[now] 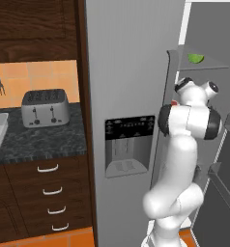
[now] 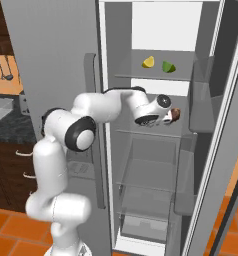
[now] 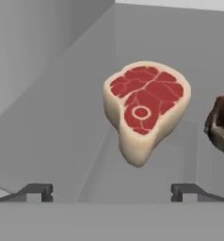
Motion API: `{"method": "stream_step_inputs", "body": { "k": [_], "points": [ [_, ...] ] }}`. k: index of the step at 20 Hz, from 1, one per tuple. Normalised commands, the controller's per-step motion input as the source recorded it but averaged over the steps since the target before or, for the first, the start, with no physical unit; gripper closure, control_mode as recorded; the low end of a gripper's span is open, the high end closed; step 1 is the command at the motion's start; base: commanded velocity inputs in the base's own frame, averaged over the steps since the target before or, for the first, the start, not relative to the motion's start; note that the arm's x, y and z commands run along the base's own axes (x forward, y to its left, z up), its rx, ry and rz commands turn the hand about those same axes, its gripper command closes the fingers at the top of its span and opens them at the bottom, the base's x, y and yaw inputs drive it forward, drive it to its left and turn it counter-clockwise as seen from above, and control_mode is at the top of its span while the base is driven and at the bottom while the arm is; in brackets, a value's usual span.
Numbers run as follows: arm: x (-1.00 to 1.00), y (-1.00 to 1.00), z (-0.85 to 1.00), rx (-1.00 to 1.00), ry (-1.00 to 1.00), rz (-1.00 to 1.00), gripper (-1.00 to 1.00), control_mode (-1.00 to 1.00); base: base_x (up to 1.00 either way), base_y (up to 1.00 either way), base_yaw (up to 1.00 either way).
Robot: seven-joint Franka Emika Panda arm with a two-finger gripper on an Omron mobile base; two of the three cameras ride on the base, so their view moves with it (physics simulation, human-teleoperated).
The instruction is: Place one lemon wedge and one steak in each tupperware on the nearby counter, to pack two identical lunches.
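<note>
Hand view shows my gripper (image 3: 112, 192) spread wide and empty, fingertips (image 3: 38, 190) low in frame. Ahead, the steak (image 3: 144, 107) sits on the fridge shelf (image 3: 62, 132); I'd centre on it before closing, avoiding the darker piece (image 3: 222, 126) beside it.

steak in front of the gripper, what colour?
Red marbled centre with a cream fat rim, steak; clearest in the hand view.
</note>
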Motion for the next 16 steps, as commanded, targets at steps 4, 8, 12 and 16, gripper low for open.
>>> {"method": "stream_step_inputs", "body": {
  "k": [4, 8, 12, 16],
  "points": [
    [0.61, -0.19, -0.18, 0.04, -0.03, 0.01, -1.00, -1.00, 0.00, 0.00, 0.00],
    [0.73, -0.04, -0.36, 0.01, -0.03, 0.03, -1.00, -1.00, 0.00, 0.00, 0.00],
    [0.61, 0.09, -0.41, 0.00, -0.02, 0.02, 1.00, -1.00, 0.00, 0.00, 0.00],
    [-0.22, 0.42, -0.19, -0.06, -0.01, 0.00, 1.00, -1.00, 0.00, 0.00, 0.00]
  ]
}}
